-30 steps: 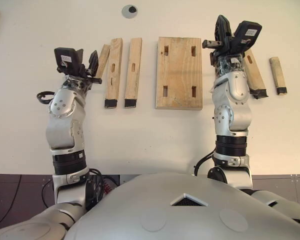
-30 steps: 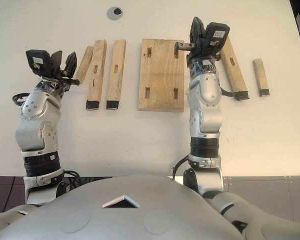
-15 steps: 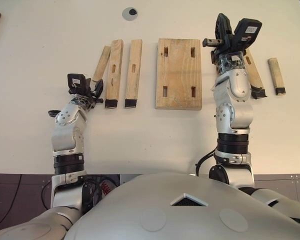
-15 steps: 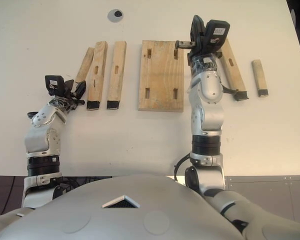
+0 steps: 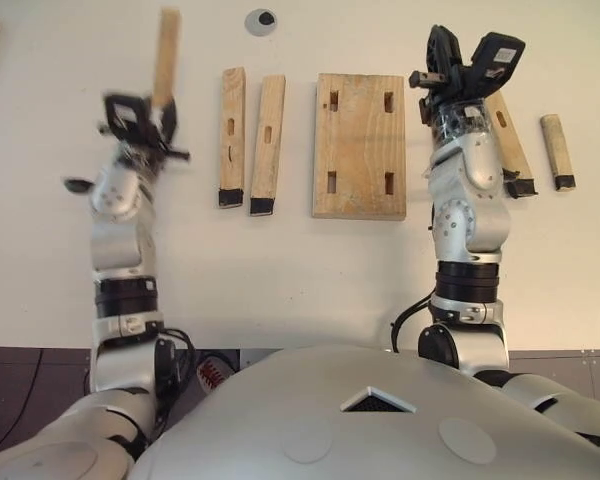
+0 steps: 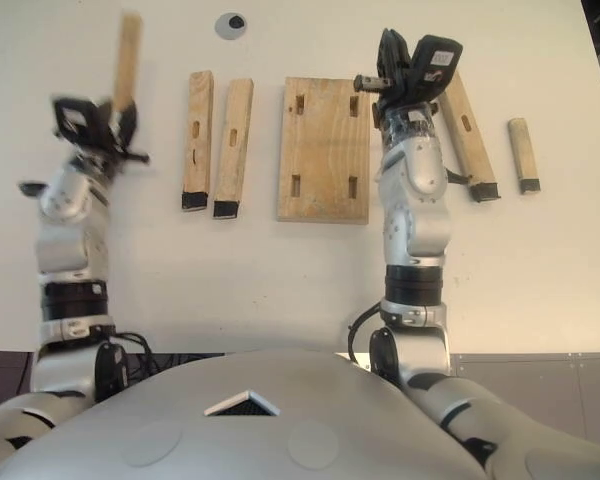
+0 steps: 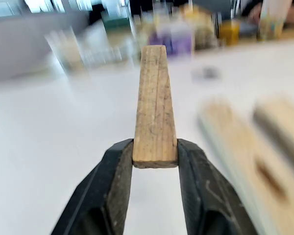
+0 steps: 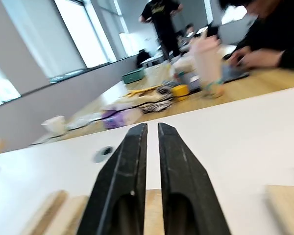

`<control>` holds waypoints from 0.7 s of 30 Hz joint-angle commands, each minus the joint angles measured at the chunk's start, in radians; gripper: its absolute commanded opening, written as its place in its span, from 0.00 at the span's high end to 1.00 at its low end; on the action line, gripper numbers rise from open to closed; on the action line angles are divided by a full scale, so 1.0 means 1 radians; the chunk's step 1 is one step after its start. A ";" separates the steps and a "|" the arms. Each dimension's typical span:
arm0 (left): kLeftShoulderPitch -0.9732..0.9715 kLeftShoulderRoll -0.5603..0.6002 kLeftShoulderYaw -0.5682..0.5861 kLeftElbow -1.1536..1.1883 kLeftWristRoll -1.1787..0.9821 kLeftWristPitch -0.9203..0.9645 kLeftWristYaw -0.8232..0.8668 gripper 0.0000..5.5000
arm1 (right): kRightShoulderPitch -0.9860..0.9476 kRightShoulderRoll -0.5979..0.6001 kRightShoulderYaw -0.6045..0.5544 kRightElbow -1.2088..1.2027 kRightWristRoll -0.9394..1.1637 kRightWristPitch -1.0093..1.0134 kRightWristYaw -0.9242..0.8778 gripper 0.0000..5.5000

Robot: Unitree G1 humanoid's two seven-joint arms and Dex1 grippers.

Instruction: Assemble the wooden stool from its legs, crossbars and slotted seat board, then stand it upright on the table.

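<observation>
So the left gripper (image 7: 155, 154) is clamped on a short wooden crossbar (image 7: 155, 110), held up off the table (image 5: 280, 280), left of the two slotted legs (image 5: 233, 135). The right gripper (image 8: 152, 134) is pinched together on nothing, raised near the seat board (image 5: 359, 145)'s far right corner.

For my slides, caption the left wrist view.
Left gripper clamps the end of a wooden crossbar over the white table.

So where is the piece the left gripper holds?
In the eye views the crossbar is on the robot's left, clamped in the left gripper, left of the two slotted legs.
</observation>
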 commanded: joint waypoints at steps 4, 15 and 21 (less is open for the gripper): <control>-0.034 0.042 -0.204 -0.189 0.026 -0.094 -0.220 0.77 | -0.109 0.081 -0.139 -0.029 0.607 0.367 0.070 0.74; 0.060 0.000 -0.314 -0.297 0.022 -0.069 -0.272 0.77 | -0.128 0.054 -0.172 -0.025 0.800 0.406 0.021 0.44; 0.071 -0.006 -0.333 -0.308 0.015 -0.068 -0.285 0.77 | -0.145 0.044 -0.176 0.025 0.788 0.392 0.011 0.51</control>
